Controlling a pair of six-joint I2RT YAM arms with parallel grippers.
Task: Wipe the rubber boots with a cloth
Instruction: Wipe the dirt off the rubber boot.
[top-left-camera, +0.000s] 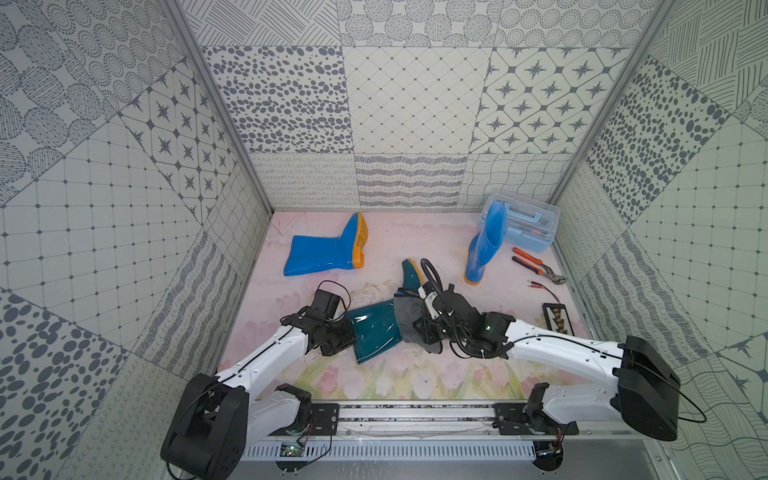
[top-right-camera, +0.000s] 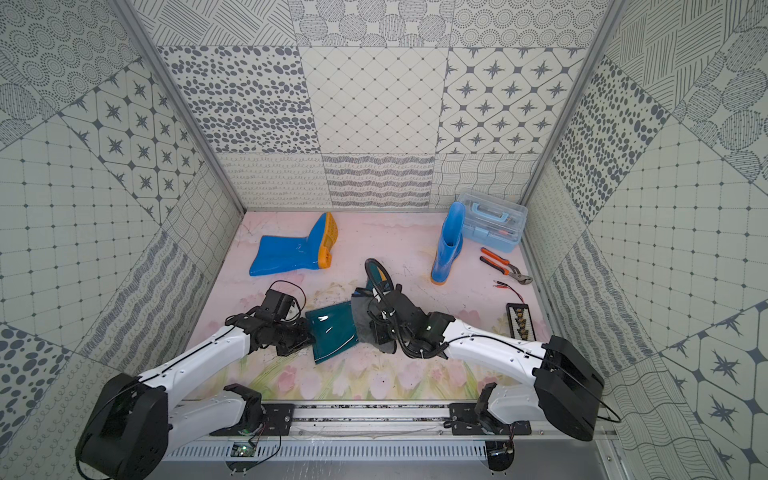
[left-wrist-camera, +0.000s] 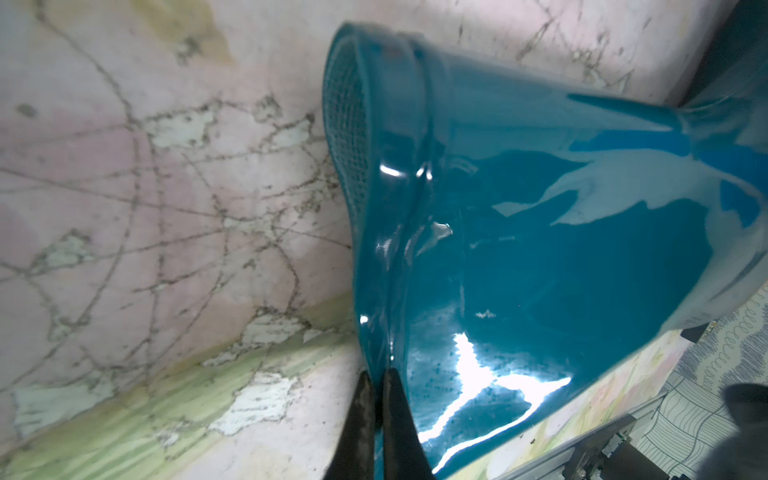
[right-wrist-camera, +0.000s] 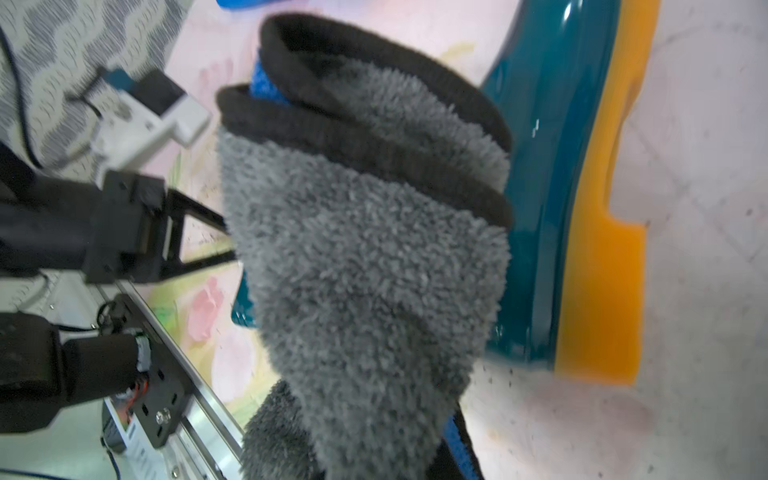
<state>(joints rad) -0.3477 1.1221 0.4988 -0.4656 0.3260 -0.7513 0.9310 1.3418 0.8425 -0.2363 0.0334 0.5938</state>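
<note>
- My left arm (top-left-camera: 266, 353) reaches in low from the near left and my right arm (top-left-camera: 557, 353) from the near right. Both wrists meet over the middle of the pink floral surface (top-left-camera: 399, 382).
- The teal boot (top-left-camera: 374, 332) lies on its side between them. It is glossy with bright glare streaks, its shaft opening faces my left arm, and its orange sole (right-wrist-camera: 602, 249) faces right.
- One blue boot (top-left-camera: 316, 257) lies on its side at the far left. The other blue boot (top-left-camera: 484, 249) stands upright at the far right, just in front of a clear toolbox (top-left-camera: 528, 228).
- The cloth (right-wrist-camera: 365, 249) is fluffy grey with a dark hem and a sliver of blue backing. It is folded over and draped on the teal boot around the ankle.
- My left end effector (left-wrist-camera: 377, 380) is pinched together on the rim of the teal boot's shaft.
- My right end effector (top-left-camera: 422, 328) is clamped on the cloth, which hides its fingers, and presses it against the boot.
</note>
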